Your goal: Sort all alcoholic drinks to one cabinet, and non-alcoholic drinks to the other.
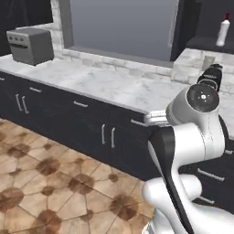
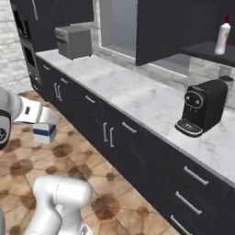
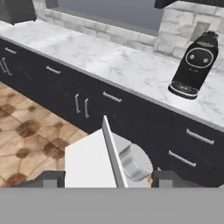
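Note:
My gripper is shut on the small white-and-blue milk carton, whose gable top and round cap rise between the two fingertips. In the right base view the gripper holds the carton in the air above the tiled floor, in front of the black drawers. The slim white bottle with a red cap stands on the dark shelf of the open wall cabinet at the upper right. In the left base view my own arm hides most of the hand.
A black coffee machine stands on the marble counter under that cabinet. A grey toaster sits at the counter's far left end. Black drawers and doors run below the counter.

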